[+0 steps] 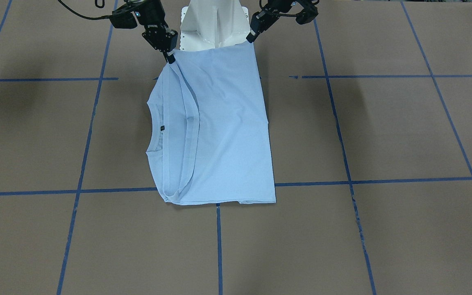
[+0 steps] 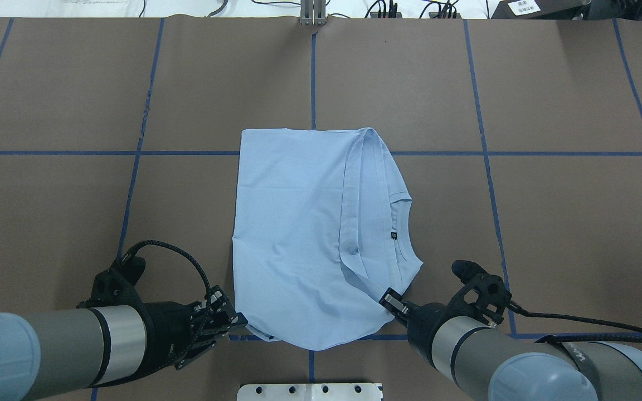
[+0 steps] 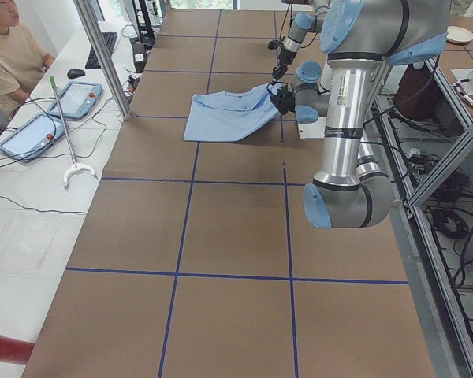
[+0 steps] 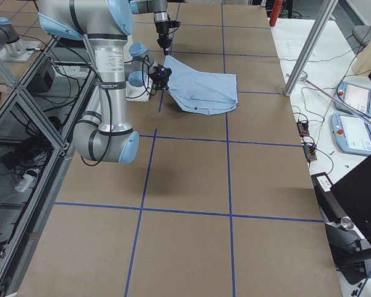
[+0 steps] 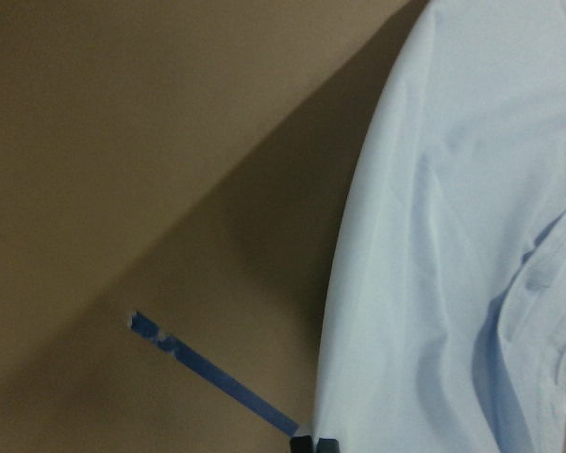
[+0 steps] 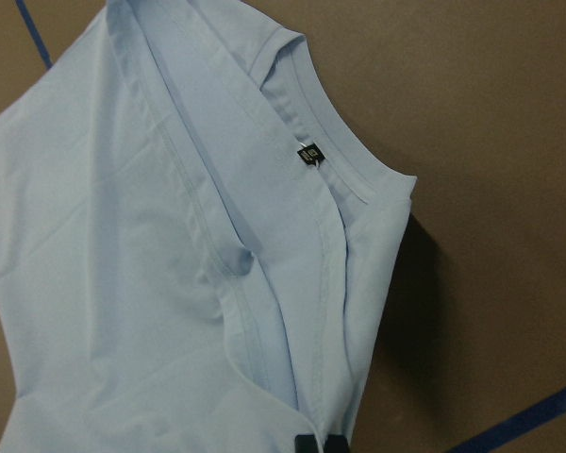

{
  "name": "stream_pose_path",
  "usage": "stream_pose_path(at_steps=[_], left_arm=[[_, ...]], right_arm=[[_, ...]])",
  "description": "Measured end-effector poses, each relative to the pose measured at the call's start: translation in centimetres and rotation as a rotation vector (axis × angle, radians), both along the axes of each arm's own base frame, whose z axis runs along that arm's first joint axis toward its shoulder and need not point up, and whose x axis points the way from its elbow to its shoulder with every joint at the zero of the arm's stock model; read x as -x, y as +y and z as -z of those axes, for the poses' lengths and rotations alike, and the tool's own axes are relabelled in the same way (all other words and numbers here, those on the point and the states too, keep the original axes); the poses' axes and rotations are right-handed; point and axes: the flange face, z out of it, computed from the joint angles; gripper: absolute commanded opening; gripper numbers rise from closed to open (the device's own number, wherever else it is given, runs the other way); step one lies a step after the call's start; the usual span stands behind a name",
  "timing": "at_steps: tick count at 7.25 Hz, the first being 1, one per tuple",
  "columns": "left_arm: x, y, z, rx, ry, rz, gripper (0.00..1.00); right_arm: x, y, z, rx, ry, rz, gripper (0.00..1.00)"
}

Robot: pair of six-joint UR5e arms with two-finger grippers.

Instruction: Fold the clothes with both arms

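One fold looks done: the shirt (image 2: 293,223) lies in the middle of the desk (image 2: 549,223) as a doubled oblong. Its hem band is laid over near the collar (image 2: 404,228), which points to the robot's right with the dark label (image 2: 394,236) showing. No sleeve sticks out.

A second fold seems to be starting. The left tool (image 2: 241,321) is pressed together on the near left corner, and the right tool (image 2: 386,301) pinches the near edge just below the collar. In the front view that edge hangs raised and fairly taut between them, while the far part rests flat.

What is left, by my reading, is to carry this edge over to the far edge, lay it down and let go, and perhaps halve it again.

Little stands in the way. Blue tape lines (image 2: 482,167) cross the brown desk, and the white base (image 2: 310,391) sits just behind the raised edge. A person (image 3: 12,47) sits well apart at a side bench with tablets (image 3: 75,98).
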Motion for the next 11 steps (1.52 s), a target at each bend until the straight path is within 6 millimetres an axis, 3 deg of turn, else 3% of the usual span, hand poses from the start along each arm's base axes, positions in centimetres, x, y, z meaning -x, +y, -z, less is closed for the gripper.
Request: stream_pose_path(at_steps=[1,3,4,6,9,10,11], left_arm=[[1.1,-2.9,0.6,-0.056,-0.011,0.054,0.00],[2.0,-10.3,1.9,-0.189,-0.090,0.168,0.00],[2.1,-14.1,2.2,-0.228,-0.132,0.211,0.00],[1.0,-21.0,1.9,-0.283,-0.219,0.253,0.00],[-1.2,-27.0,-0.7,-0.341,-0.304,0.269,0.00],[-2.0,-28.4,-2.0,-0.365,-0.320,0.270,0.00],[-2.6,-30.1,-3.5,-0.405,-0.350,0.267,0.50]], right_arm=[[-0.5,-2.3,1.2,0.000,-0.017,-0.046,0.00],[-0.4,-10.2,3.3,0.030,0.023,-0.112,0.00],[-0.9,-14.4,3.5,0.042,0.053,-0.122,0.00],[-1.1,-20.4,2.7,0.059,0.110,-0.150,0.00],[1.6,-26.8,2.4,0.099,0.168,-0.186,0.00],[2.7,-28.8,2.5,0.107,0.173,-0.189,0.38],[3.8,-32.0,1.0,0.100,0.171,-0.179,0.99]])
